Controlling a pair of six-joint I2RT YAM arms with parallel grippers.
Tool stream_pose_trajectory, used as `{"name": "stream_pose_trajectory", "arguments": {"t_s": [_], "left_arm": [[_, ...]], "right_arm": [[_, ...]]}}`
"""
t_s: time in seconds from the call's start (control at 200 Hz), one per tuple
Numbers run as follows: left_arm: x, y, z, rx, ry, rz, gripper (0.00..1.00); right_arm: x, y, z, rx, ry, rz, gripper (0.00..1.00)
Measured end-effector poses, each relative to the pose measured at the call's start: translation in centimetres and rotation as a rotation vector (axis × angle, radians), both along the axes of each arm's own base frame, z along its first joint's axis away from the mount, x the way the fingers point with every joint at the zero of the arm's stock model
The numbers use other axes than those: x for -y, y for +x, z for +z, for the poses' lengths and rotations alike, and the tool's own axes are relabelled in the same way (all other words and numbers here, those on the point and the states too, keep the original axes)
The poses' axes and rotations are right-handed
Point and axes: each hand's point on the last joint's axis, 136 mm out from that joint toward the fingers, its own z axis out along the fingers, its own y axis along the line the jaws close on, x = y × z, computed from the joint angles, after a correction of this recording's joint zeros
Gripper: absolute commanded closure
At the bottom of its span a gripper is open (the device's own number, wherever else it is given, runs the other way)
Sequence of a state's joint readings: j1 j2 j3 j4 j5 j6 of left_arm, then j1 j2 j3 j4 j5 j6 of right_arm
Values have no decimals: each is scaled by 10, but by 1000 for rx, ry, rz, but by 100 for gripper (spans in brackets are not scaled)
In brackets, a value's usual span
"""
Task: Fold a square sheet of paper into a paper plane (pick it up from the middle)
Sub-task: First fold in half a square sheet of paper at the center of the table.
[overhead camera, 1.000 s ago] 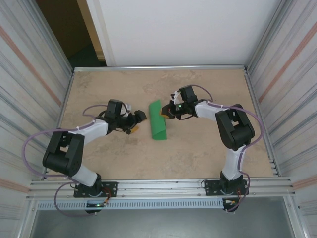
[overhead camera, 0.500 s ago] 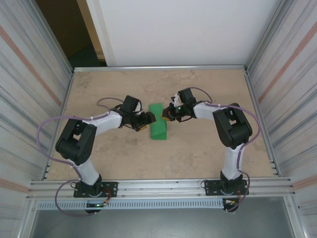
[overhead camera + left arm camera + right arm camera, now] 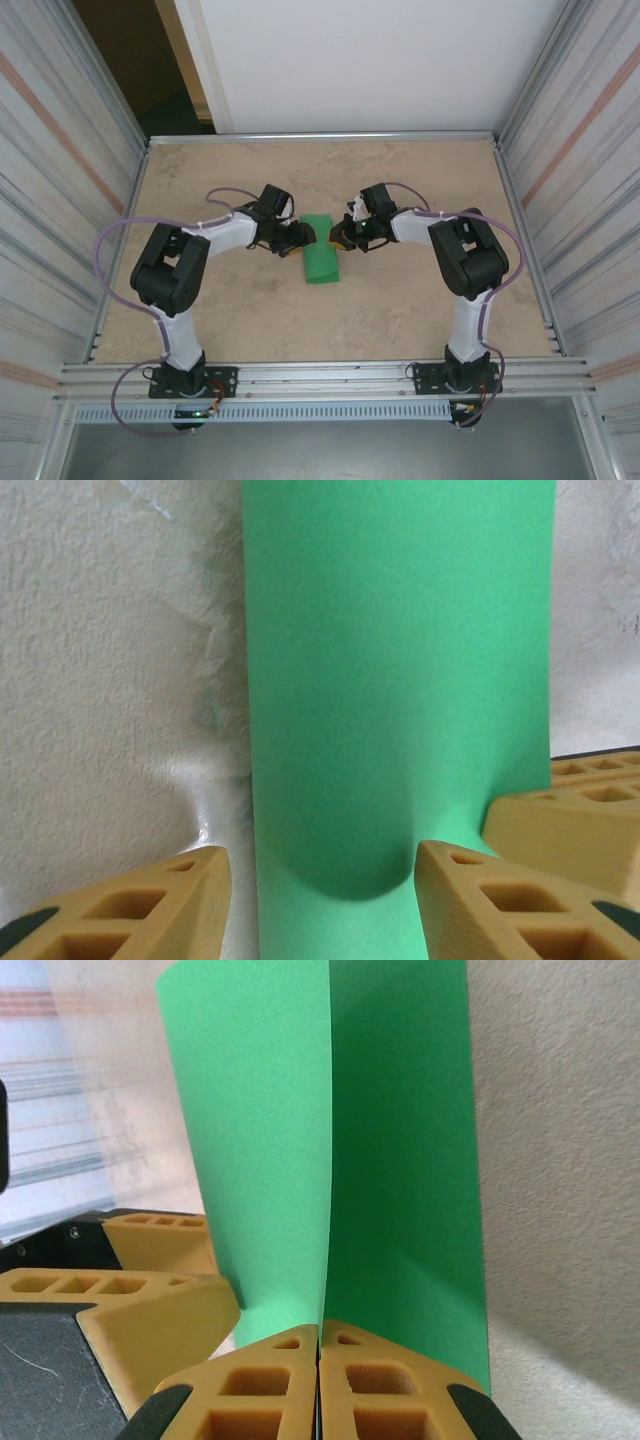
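Item: square sheet of paper (image 3: 320, 258), green, folded double, lying about mid-desk (image 3: 420, 310).
Your right gripper (image 3: 338, 234): jaws pressed together on the sheet's edge facing the desk's right edge, one layer standing up beside them.
Your left gripper (image 3: 303, 237): jaws part-open, astride a raised hump on the sheet's opposite side, not clamping it.

Right fingers (image 3: 270, 1392) together, left fingers (image 3: 150, 910) apart
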State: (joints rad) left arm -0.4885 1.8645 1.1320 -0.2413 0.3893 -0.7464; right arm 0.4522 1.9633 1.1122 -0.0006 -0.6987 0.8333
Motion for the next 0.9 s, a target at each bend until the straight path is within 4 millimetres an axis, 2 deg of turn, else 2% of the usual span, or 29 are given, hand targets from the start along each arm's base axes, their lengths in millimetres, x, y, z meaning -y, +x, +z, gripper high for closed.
{"name": "stream_pose_trajectory", "arguments": {"t_s": [0.266, 0.471, 0.591, 0.682, 0.902], "left_arm": [[1, -4, -10, -25, 17, -8, 52], [-2, -7, -15, -43, 48, -13, 56], [-3, -8, -17, -39, 86, -16, 57], [-3, -7, -18, -28, 132, -18, 58], [-3, -7, -21, -46, 171, -7, 55]], "right_arm": [[1, 0, -4, -7, -6, -2, 89], [3, 1, -8, -19, -19, -23, 71], [11, 1, -10, -20, -51, -50, 60], [22, 3, -2, -1, -73, -82, 55], [59, 12, 35, 89, -100, -188, 43]]}}
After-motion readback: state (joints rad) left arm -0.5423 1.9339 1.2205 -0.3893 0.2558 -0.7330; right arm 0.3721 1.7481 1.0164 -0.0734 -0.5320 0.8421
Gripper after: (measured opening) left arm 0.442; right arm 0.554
